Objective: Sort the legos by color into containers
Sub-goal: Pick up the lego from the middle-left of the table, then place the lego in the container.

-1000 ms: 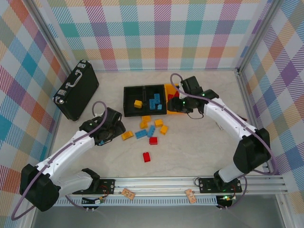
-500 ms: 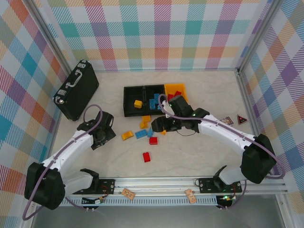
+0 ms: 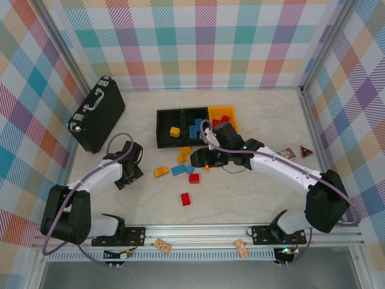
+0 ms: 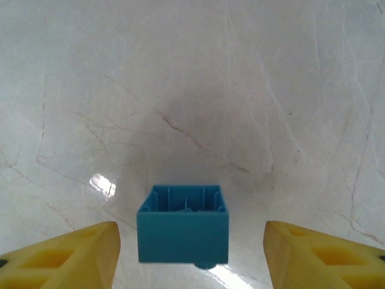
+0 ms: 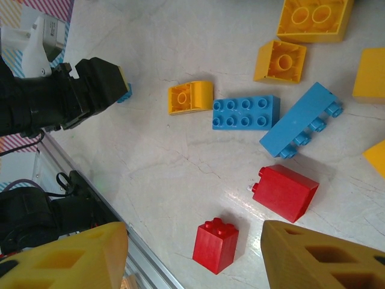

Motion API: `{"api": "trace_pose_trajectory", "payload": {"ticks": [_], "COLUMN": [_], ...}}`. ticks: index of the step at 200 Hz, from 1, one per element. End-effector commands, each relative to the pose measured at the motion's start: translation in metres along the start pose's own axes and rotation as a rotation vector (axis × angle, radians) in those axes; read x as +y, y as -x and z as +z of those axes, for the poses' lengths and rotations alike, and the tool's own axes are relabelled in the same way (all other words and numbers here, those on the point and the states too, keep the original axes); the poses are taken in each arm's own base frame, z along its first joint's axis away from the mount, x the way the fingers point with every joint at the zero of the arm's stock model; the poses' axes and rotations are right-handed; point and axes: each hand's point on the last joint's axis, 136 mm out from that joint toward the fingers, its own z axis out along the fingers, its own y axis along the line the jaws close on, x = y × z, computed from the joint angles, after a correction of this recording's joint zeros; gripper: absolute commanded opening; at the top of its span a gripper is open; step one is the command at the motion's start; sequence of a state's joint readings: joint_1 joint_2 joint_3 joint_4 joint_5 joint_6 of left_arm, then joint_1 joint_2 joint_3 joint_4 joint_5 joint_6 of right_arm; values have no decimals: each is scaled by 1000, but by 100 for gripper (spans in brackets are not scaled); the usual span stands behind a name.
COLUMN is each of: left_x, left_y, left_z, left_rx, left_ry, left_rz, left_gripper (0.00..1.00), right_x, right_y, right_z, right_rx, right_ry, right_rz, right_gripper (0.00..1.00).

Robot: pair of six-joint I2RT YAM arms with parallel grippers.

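Observation:
Loose legos lie mid-table: yellow ones (image 3: 160,171), blue ones (image 3: 178,170), and two red bricks (image 3: 194,178) (image 3: 186,198). Two black bins (image 3: 165,139) (image 3: 206,119) and a yellow-orange bin (image 3: 230,111) stand behind them, each holding some bricks. My left gripper (image 4: 191,253) is open low over the table, with an upturned blue brick (image 4: 183,224) standing free between its yellow fingers (image 4: 66,256). My right gripper (image 3: 196,160) hovers open over the pile. A small red brick (image 5: 215,244) sits below between its fingers (image 5: 325,259), and a larger red brick (image 5: 286,191) lies beside it.
A black briefcase (image 3: 96,114) lies at the back left. A triangular red-and-black card (image 3: 307,150) and another card (image 3: 287,153) lie at the right. The left gripper (image 5: 66,99) is visible in the right wrist view, left of the yellow bricks (image 5: 190,96). A metal rail (image 3: 198,232) runs along the front.
The right arm swung from over the yellow-orange bin down and left to above the loose bricks. The left gripper drew back leftward, away from the pile.

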State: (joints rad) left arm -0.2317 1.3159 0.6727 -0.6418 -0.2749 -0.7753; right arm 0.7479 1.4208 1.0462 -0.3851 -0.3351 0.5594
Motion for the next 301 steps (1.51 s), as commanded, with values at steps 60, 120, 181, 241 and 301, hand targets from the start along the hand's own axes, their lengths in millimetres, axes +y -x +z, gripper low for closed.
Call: {"api": "trace_pose_trajectory", "payload": {"ticks": [60, 120, 181, 241, 301], "left_x": [7, -13, -75, -149, -233], "left_y": [0, 0, 12, 18, 5], "left_z": [17, -4, -55, -95, -110], "left_rx": [15, 42, 19, -15, -4], "left_ry": [42, -73, -249, -343, -403], "left_rz": [23, 51, 143, 263, 404], "left_gripper": [26, 21, 21, 20, 20], "right_x": [6, 5, -8, -50, -68], "right_y": [-5, -2, 2, 6, 2], "right_z": [5, 0, -13, -36, -49], "right_rx": [17, -1, -46, -124, -153], "right_ry": [30, 11, -59, -197, -232], "right_rz": [12, 2, 16, 140, 196], "right_gripper": [60, 60, 60, 60, 61]}}
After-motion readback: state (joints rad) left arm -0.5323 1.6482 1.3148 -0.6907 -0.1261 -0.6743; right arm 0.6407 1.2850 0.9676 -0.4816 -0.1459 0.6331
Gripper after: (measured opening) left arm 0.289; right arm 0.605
